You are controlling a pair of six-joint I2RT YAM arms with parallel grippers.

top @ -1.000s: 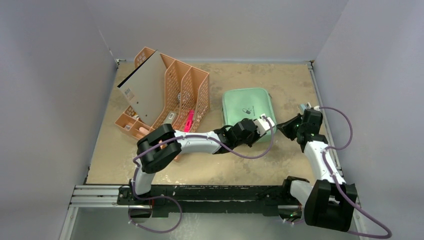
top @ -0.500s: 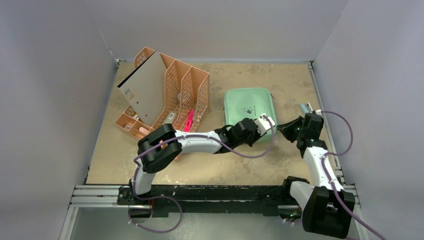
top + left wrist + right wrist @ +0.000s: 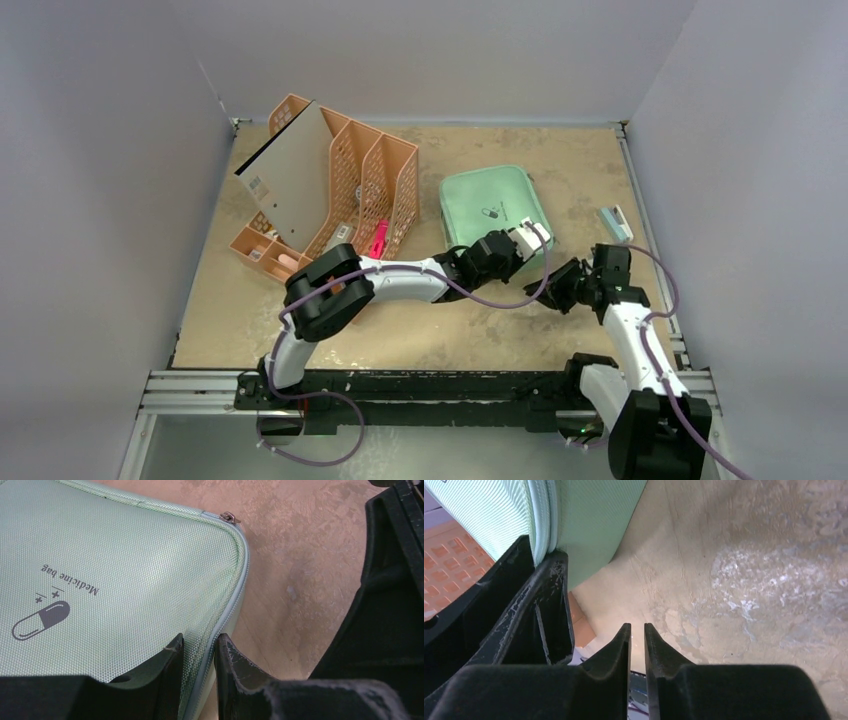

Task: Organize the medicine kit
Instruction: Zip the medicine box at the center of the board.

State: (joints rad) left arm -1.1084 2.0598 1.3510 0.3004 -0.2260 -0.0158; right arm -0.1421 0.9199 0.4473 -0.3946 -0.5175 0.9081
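The mint-green medicine kit (image 3: pixel 488 203) lies closed on the table, right of the rack. In the left wrist view its lid (image 3: pixel 115 565) reads "Medicine bag" and a zipper pull (image 3: pixel 227 516) sits at the far corner. My left gripper (image 3: pixel 520 240) is shut on the kit's near right edge, pinching the zipper seam between its fingers (image 3: pixel 199 639). My right gripper (image 3: pixel 562 283) is just right of the left one, low over the table. Its jaws (image 3: pixel 637 626) are almost together with nothing between them. The kit's side (image 3: pixel 589 520) and the left gripper's fingers (image 3: pixel 544 605) show at the left of the right wrist view.
An orange mesh file rack (image 3: pixel 385 180) stands at the back left, holding a grey board (image 3: pixel 290 185) and a pink item (image 3: pixel 379 240). A small pale blue box (image 3: pixel 615 222) lies by the right wall. White walls close in the table.
My right gripper has moved from beside the small blue box toward me and left, to next to the left gripper. The kit has shifted slightly away while held by the left gripper.
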